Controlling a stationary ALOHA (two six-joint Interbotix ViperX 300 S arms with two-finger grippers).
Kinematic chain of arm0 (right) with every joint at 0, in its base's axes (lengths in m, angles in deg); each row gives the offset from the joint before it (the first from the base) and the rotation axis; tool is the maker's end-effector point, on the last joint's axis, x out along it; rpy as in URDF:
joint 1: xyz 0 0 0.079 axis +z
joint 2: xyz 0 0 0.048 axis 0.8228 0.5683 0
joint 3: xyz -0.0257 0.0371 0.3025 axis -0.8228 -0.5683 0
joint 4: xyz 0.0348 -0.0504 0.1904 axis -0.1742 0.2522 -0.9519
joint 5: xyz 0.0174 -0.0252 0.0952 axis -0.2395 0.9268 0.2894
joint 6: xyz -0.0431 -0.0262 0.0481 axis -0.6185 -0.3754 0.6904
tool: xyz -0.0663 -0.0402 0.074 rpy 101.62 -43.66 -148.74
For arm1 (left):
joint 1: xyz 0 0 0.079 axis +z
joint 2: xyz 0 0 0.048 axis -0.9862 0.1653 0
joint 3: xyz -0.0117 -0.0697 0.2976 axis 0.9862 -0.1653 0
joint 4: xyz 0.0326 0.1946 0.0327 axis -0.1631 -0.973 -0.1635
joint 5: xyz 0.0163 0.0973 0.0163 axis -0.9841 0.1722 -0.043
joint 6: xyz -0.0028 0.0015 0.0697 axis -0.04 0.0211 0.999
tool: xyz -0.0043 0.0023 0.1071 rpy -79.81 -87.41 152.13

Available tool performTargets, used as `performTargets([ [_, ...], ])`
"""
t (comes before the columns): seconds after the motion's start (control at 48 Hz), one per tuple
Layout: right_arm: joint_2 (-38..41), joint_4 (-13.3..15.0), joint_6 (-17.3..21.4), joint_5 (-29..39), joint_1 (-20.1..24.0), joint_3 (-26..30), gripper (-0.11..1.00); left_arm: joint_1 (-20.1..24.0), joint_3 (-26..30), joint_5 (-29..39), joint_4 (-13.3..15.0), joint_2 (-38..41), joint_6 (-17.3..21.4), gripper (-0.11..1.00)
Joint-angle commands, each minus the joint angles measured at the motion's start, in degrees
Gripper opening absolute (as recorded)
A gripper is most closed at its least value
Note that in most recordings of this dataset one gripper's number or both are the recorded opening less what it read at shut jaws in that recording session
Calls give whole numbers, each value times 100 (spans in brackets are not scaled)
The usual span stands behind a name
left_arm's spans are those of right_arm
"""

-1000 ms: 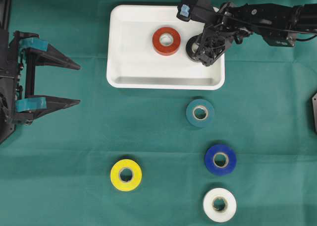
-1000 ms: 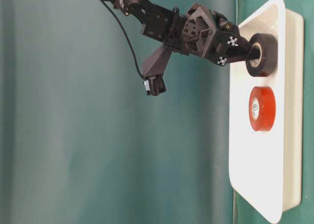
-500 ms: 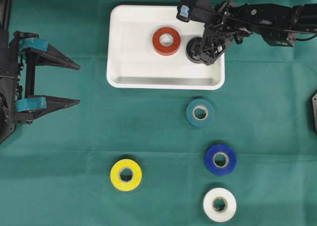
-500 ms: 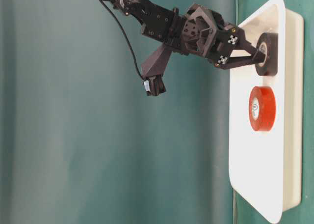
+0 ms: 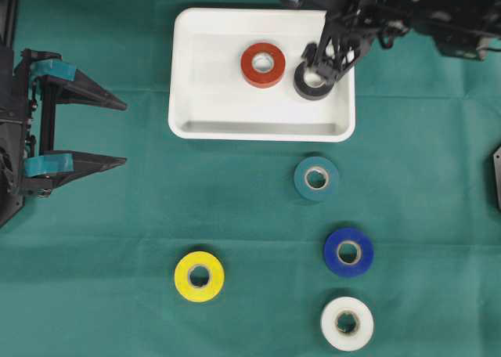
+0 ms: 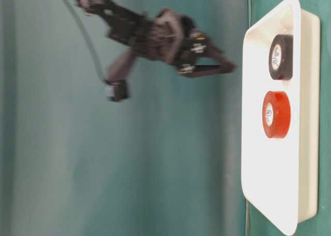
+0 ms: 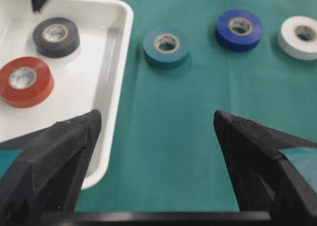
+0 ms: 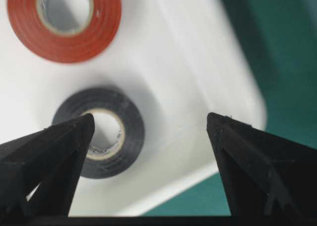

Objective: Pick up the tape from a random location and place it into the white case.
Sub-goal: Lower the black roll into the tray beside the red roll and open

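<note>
a green cloth (image 5: 117,216) was spread; six tape rolls were counted, two in the white case (image 5: 211,106) at twelve o'clock; both the left gripper (image 5: 117,131) and the right gripper (image 5: 333,55) were seen wide, holding nothing.

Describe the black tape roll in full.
The black tape is a matte roll wound on a pale printed cardboard core. It lies flat inside the white case, near its right end, beside the red tape without touching it. The open right gripper hovers above, clear of it.
</note>
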Motion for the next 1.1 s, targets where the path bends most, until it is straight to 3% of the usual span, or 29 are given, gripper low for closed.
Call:
performTargets([
  [0.0, -369, 79, -9, 202, 35, 255, 89, 0, 70, -26, 0, 9, -9, 95],
  [0.333, -562, 114, 0, 396, 132, 316, 89, 0, 70, -18, 0, -26, -9, 95],
  [0.542, -545, 88, 26, 272, 694, 334, 89, -9, 70, -18, 0, -26, -9, 95],
  [0.813, -527, 79, 53, 18, 1819, 387, 89, -9, 70, -18, 0, -26, -9, 95],
  [1.084, -606, 79, 44, -70, 1986, 352, 89, 0, 62, 0, 0, -35, -9, 95],
])
